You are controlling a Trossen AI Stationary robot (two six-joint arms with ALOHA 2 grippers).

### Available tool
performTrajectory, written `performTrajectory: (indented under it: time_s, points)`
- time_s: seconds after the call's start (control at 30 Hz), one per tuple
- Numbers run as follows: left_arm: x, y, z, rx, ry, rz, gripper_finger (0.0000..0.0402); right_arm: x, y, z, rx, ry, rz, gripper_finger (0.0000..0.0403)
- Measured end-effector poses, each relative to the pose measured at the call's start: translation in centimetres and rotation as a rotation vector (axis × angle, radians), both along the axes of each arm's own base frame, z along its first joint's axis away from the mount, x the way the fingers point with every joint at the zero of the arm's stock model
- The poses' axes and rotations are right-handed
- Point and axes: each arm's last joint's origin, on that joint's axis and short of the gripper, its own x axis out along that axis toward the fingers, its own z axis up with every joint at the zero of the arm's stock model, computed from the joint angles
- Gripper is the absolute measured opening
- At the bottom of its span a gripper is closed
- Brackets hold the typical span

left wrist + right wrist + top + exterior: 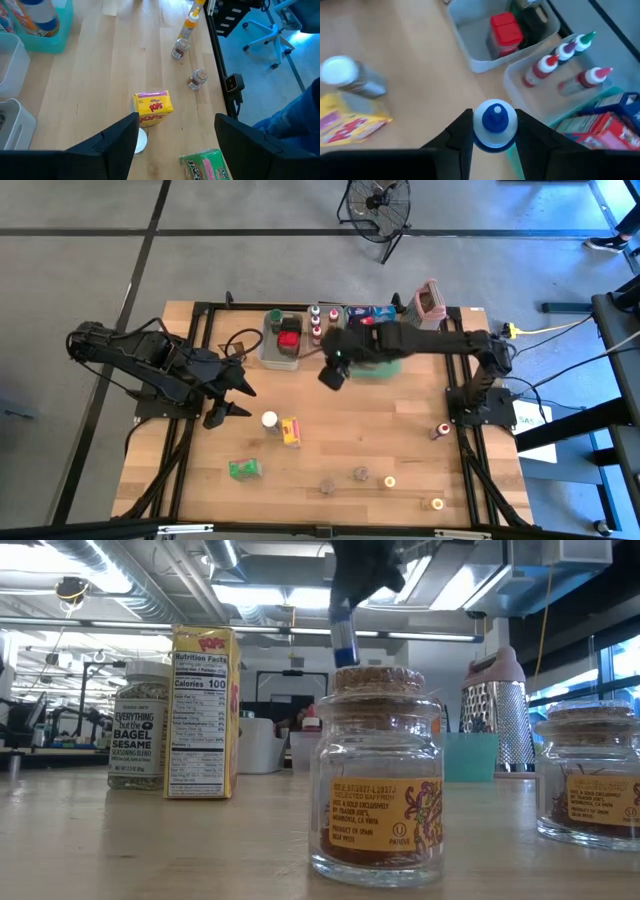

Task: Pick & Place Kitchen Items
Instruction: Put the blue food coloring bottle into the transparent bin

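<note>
Two grippers, two jobs: my left gripper (243,398) hangs with fingers spread near the tabletop's left edge, waiting to the left of the Pops box (290,432). My right gripper (333,374), toward the far edge beside the tubs (268,356), pinches a blue-capped bottle (494,125), lifted for carrying.

I get even, bright overhead light on the pale wooden table (330,450), with only soft shadows. Level across it, long ceiling strip lights (260,595) glare behind the sharp cork-stoppered glass jar (378,780). The right wrist picture is blurred, its white-lidded spice jar (350,76) smeared.
</note>
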Motion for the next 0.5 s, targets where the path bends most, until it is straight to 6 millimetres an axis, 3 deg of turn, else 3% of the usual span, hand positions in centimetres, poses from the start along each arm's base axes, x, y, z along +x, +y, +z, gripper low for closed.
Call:
performTrajectory:
  time_s: [0.27,0.5]
  points:
    - [0.0,0.0,0.0,-0.143,0.034,0.134,0.0255,0.5,-5.7,-1.3,0.015,-0.074,-0.085,0.0116]
    - [0.2,0.2,0.2,-0.165,0.005,0.228,0.0255,0.5,-8.7,-4.1,0.029,-0.127,-0.192,0.0116]
